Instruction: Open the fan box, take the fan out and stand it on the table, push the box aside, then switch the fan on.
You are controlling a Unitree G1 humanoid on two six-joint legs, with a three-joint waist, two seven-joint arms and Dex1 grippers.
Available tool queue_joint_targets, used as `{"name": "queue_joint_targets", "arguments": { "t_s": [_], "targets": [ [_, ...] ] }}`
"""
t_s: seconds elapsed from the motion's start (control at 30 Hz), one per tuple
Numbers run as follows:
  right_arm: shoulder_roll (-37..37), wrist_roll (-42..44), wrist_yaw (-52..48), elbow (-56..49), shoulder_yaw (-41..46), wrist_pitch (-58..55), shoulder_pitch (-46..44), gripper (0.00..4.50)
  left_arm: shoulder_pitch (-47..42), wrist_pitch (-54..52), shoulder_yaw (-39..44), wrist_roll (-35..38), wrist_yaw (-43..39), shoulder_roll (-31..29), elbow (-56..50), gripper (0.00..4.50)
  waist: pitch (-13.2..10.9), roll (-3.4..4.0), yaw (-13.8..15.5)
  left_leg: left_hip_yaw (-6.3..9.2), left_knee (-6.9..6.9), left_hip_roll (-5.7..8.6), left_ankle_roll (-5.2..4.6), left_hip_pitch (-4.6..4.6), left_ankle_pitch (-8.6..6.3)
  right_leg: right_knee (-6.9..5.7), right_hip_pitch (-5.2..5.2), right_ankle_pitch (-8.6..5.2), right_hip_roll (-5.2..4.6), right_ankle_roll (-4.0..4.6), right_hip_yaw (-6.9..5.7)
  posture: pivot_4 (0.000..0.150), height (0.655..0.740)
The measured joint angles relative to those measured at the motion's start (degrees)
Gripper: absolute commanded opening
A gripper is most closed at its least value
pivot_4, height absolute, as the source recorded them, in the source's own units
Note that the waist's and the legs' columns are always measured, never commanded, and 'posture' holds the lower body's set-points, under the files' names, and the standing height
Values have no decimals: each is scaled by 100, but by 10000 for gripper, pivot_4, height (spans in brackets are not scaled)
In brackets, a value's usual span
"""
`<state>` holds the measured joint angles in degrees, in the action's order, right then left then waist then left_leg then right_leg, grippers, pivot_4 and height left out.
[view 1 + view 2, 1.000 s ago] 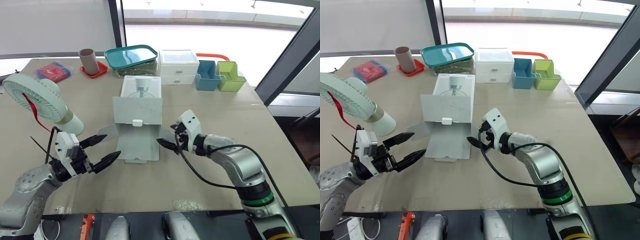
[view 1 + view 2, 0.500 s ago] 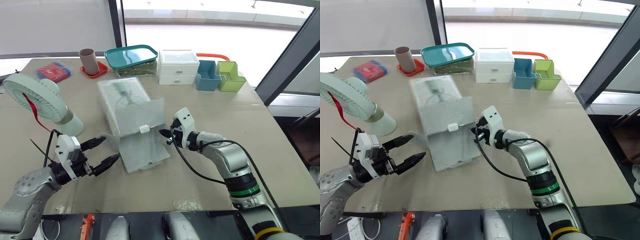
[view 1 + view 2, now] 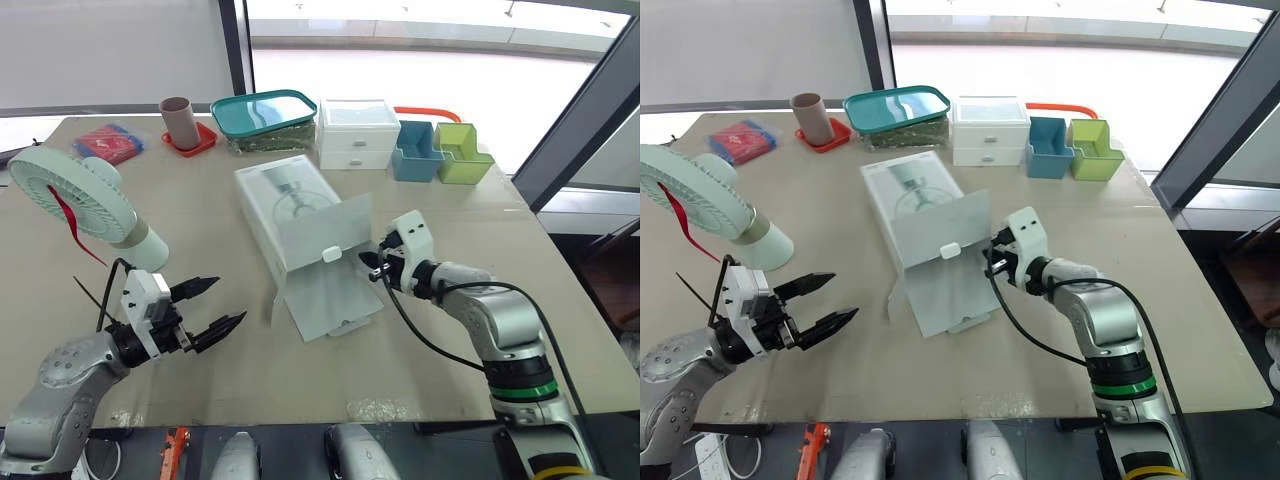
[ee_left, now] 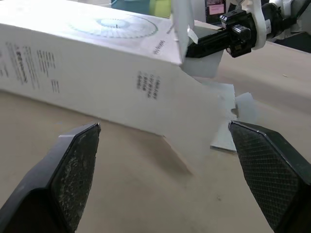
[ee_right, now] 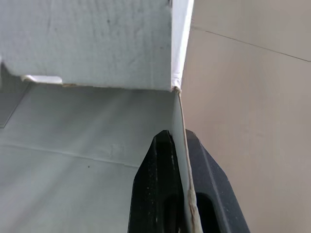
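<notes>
OP: Across the table (image 3: 560, 300) the fan box (image 3: 290, 205) has swung round since a second ago. It was square to me. Now it lies slantwise, back end toward the far left, open end toward my right arm, which went right along with it.

Lurker: on purpose?

OP: pretty sure, yeah. Looks to me like the push-aside step. The fan (image 3: 70, 195) is already out, standing upright at the far left and well apart from the box. So I'd guess the box is just light cardboard lying flat with its lid hanging open, and it should slide easy.

Lurker: and the hands?

OP: left gripper (image 3: 228, 302) hovers spread wide over the near-left of the table, touching nothing. It's out of the box's way there, and it's the one nearer the fan for the switch. Right gripper (image 3: 378, 268) is clamped on the box's thin side flap (image 5: 181, 111), with the edge sandwiched between the fingers. That's why the box follows my wrist. Flimsy handle though, it could bend or tear if I drag hard.
</notes>
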<state>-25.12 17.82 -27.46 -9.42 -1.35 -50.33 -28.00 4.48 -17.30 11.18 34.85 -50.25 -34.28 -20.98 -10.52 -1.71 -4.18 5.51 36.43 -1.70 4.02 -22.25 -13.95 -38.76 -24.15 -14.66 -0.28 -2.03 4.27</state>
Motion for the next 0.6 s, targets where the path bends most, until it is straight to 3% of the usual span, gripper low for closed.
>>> {"name": "queue_joint_targets", "arguments": {
  "t_s": [0.43,0.6],
  "targets": [
    [-489,244,549,-1301,1527,-1084,970,235,-291,3,-140,-63,-227,2,289,45000,0,1,9,-2,0,3,0,1,0,-3,1,-1,-1,-2,2,1500,7400],
    [-906,211,608,-1266,2084,-1113,1196,235,-371,3,-170,-68,-297,1,452,45000,0,1,15,-7,1,4,0,3,0,-3,2,-1,-1,-2,6,1500,7400]
  ]
}}
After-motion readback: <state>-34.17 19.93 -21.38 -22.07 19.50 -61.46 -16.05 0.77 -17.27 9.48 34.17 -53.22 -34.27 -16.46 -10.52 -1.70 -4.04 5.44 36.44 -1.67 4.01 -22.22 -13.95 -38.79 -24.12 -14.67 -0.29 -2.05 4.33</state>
